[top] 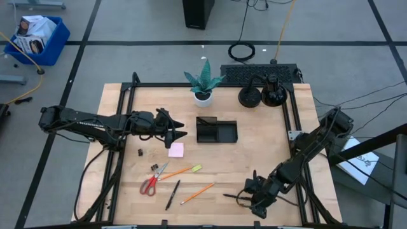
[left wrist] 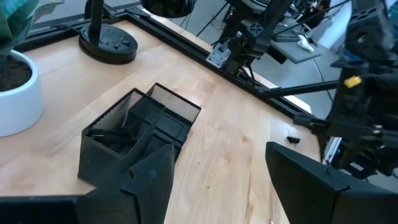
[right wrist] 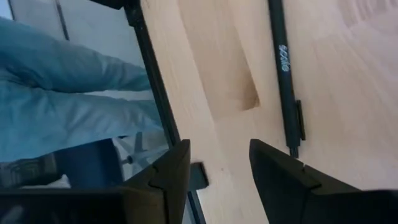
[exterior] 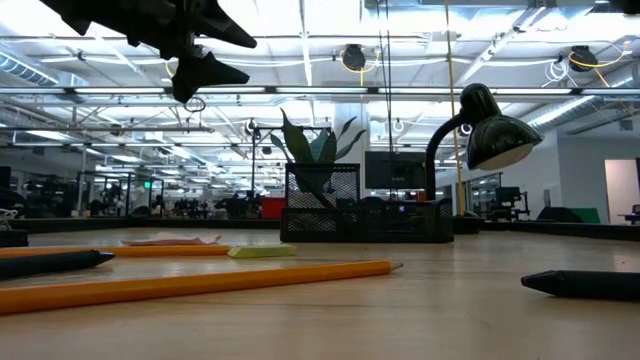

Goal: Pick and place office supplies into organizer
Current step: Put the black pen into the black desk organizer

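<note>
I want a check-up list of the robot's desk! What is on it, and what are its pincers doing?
Surface: pale wooden table, black frame around it.
Job's things: mesh organizer mid-table; pink sticky pad, red scissors, eraser, two orange pencils, binder clips, pen lie loose; another pen beside the right pincer.
Clutter: potted plant, desk lamp, keyboard.
Grippers: left pincer open, empty, raised between the organizer and the sticky pad; right pincer open, empty, low at the near edge.
Cables: on the floor behind the table.
Surroundings: blue bin, trouser legs near the table.
</note>
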You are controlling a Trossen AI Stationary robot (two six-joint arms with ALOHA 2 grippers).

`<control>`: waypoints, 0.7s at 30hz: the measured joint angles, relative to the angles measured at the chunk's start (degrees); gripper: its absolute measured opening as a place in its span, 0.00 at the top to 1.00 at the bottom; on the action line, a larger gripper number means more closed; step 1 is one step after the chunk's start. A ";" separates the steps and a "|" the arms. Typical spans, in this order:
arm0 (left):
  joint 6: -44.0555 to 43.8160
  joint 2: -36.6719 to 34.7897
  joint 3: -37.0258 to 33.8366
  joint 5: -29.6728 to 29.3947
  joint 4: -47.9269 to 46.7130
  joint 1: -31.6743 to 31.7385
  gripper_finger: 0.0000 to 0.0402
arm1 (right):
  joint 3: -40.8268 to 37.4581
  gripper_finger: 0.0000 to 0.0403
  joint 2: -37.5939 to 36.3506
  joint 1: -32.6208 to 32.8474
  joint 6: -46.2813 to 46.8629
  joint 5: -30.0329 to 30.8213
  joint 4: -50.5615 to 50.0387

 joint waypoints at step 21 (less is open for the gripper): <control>-0.46 0.01 0.00 -0.50 -0.63 0.00 0.36 | 5.03 0.62 7.30 1.00 -0.89 4.65 -12.10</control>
